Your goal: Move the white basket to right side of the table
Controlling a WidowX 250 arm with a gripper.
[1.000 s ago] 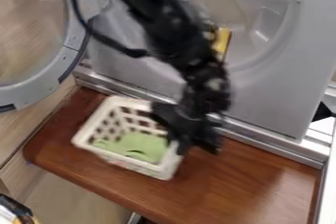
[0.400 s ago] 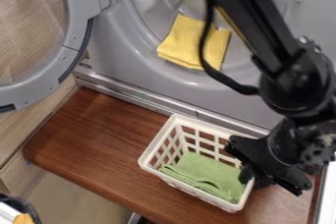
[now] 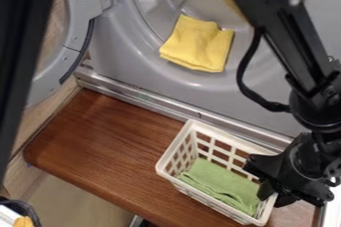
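From where I stand, the rightward shift looks nearly done: the fingers (image 3: 265,190) pinch the white basket (image 3: 208,201) near the table's (image 3: 113,151) right end. Next, settle and release it.

The basket (image 3: 164,169) looks plastic, the table (image 3: 113,151) wood (slightly glossy).

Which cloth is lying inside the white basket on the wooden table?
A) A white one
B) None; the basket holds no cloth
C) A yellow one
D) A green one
D: the green cloth lies on the bottom of the white basket, while the yellow cloth rests in the opening of the grey machine behind the table.
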